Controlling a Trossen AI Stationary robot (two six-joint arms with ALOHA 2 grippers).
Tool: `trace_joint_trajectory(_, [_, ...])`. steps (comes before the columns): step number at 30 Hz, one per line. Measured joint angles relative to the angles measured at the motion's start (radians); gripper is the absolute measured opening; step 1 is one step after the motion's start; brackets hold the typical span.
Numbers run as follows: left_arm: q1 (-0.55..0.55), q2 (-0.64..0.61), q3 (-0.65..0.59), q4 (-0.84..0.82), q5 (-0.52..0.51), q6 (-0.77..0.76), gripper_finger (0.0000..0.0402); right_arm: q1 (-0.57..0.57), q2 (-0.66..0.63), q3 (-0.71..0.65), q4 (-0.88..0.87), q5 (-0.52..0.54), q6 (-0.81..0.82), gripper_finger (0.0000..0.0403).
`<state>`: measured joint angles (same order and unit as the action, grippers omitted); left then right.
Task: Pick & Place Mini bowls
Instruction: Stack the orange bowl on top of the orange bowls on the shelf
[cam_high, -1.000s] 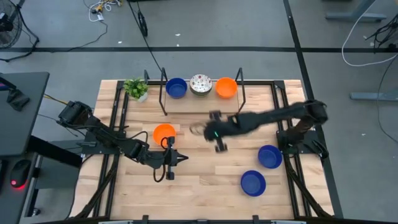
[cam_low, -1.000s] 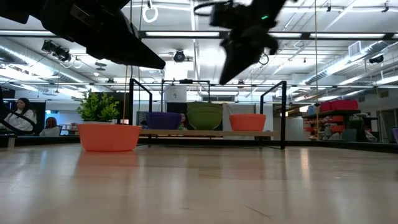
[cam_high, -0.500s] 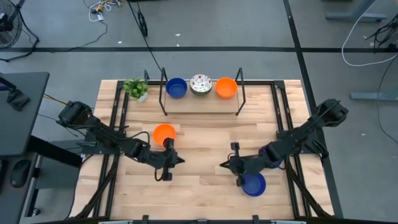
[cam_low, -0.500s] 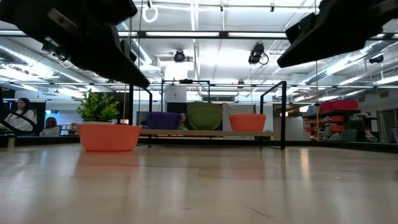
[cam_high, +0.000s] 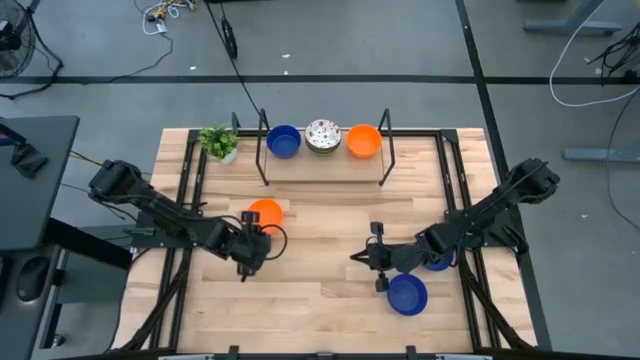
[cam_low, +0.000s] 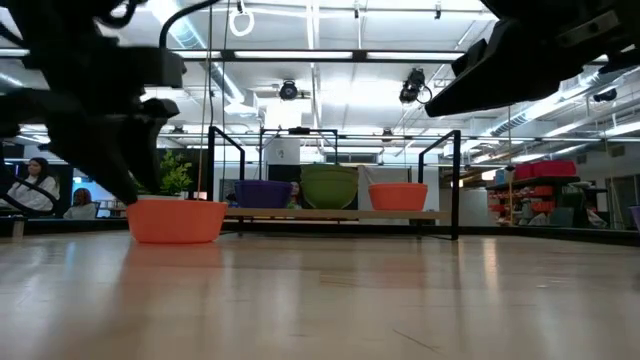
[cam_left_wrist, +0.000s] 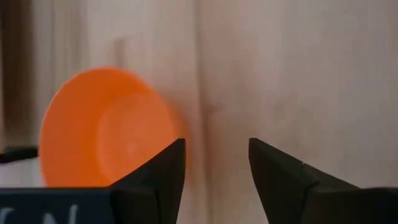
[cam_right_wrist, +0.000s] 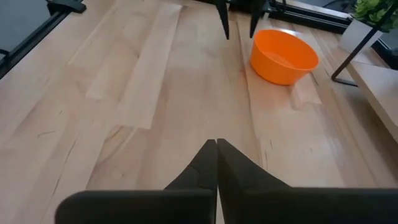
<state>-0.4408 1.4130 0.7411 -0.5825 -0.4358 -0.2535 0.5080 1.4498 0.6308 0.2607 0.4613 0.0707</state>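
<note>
We judge the step in hand as the approach to the loose orange bowl (cam_high: 265, 212), which sits on the table (cam_high: 320, 290) left of centre. Our left gripper (cam_high: 256, 243) hangs just beside it, fingers parted and holding nothing. Next we would need to straddle its rim and close. Our right gripper (cam_high: 372, 258) waits near the blue bowl (cam_high: 407, 294), fingertips pressed together, empty. A second blue bowl (cam_high: 440, 262) is mostly hidden under that arm. The shelf (cam_high: 325, 162) at the back carries three bowls
</note>
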Motion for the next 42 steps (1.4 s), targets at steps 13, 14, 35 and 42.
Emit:
trace_joint_trajectory(13, [0.062, 0.001, -0.058, 0.026, -0.053, -0.015, 0.0095, -0.001, 0.0, 0.0, 0.0, -0.001, 0.0, 0.0004])
trace_joint_trajectory(14, [0.068, 0.001, -0.061, 0.034, -0.046, -0.015, 0.0084, -0.001, 0.0, 0.0, 0.0, -0.001, -0.001, 0.0004])
trace_joint_trajectory(35, [0.091, 0.001, -0.062, 0.686, 0.348, 0.321, 0.0008, -0.024, 0.001, 0.0, 0.053, -0.057, 0.016, 0.0016])
trace_joint_trajectory(42, [0.091, 0.002, -0.062, 0.743, 0.447, 0.344, 0.0006, -0.146, 0.002, 0.001, 0.233, -0.34, -0.048, 0.0092])
